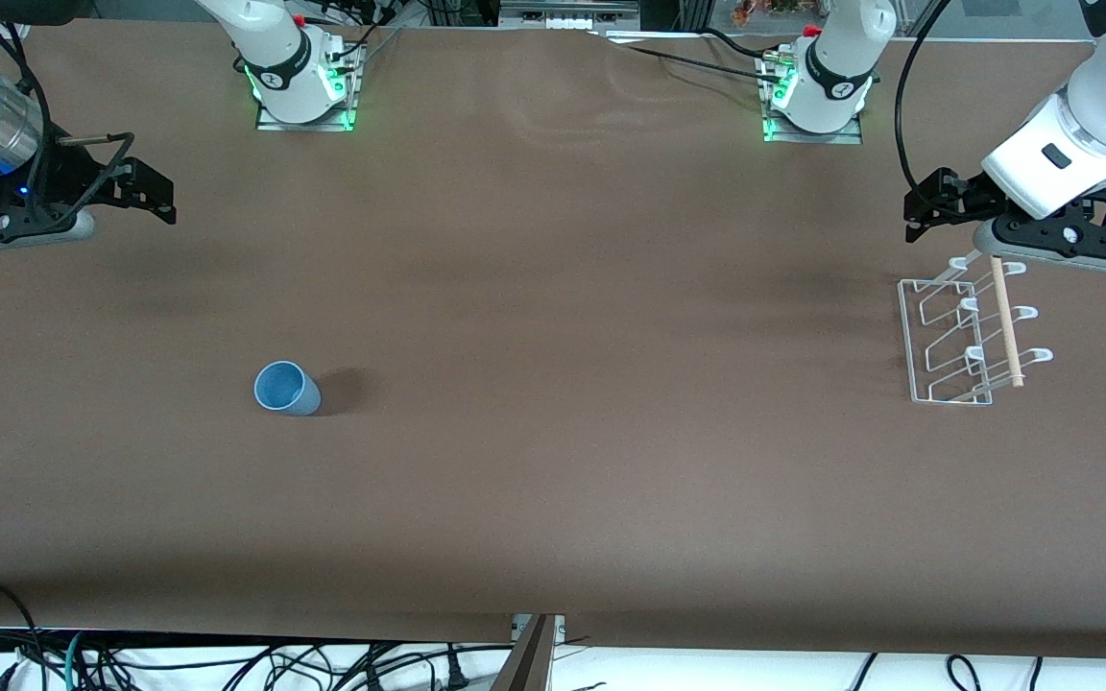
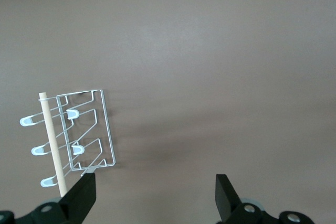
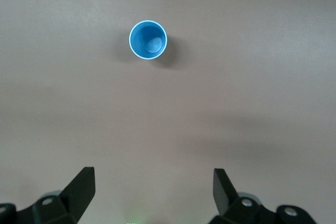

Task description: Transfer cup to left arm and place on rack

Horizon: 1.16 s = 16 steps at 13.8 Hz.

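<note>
The light-blue cup (image 1: 286,388) stands upright on the brown table toward the right arm's end; from above it shows as a blue ring (image 3: 148,39). My right gripper (image 1: 155,192) hangs open and empty over the table, well away from the cup (image 3: 153,176). The white wire rack (image 1: 961,336), with its wooden rod (image 1: 1006,321), sits at the left arm's end. My left gripper (image 1: 927,206) hovers open and empty just beside the rack's edge nearest the arm bases (image 2: 155,182). The rack (image 2: 86,129) holds nothing.
Both arm bases (image 1: 303,77) (image 1: 817,86) stand along the table edge farthest from the front camera. Cables (image 1: 227,662) lie below the table's front edge. A wide stretch of bare brown table (image 1: 611,384) separates cup and rack.
</note>
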{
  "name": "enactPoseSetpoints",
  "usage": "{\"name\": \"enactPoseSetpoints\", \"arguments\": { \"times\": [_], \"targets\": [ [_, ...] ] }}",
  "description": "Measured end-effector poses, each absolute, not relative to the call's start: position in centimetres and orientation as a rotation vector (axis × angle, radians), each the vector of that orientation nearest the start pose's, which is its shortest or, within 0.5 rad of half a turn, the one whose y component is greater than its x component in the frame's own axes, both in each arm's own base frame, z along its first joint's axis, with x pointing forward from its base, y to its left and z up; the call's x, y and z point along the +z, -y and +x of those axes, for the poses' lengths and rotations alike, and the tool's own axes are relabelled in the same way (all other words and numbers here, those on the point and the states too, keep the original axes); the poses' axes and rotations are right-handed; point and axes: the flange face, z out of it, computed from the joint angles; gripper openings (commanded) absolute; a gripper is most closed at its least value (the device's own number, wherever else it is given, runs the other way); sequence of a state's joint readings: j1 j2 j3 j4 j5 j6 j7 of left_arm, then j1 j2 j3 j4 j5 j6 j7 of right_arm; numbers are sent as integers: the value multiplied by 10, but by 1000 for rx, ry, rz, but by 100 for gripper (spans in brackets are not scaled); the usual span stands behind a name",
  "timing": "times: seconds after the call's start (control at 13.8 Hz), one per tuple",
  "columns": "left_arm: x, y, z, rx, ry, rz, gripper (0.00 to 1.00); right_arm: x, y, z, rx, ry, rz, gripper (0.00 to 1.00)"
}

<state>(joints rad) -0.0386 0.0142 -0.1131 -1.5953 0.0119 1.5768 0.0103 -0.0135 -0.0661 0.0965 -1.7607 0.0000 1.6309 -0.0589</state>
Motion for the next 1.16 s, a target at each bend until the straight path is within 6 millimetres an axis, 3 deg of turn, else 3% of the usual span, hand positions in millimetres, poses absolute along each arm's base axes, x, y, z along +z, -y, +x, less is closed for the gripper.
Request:
{"name": "enactPoseSetpoints", "arguments": {
  "times": [0.8, 1.16],
  "targets": [
    [606, 83, 552, 50, -254, -3118, 100, 575, -43, 538, 62, 214, -3139, 99],
    [606, 83, 552, 50, -254, -3118, 100, 555, -42, 548, 106, 210, -3135, 99]
  ]
}}
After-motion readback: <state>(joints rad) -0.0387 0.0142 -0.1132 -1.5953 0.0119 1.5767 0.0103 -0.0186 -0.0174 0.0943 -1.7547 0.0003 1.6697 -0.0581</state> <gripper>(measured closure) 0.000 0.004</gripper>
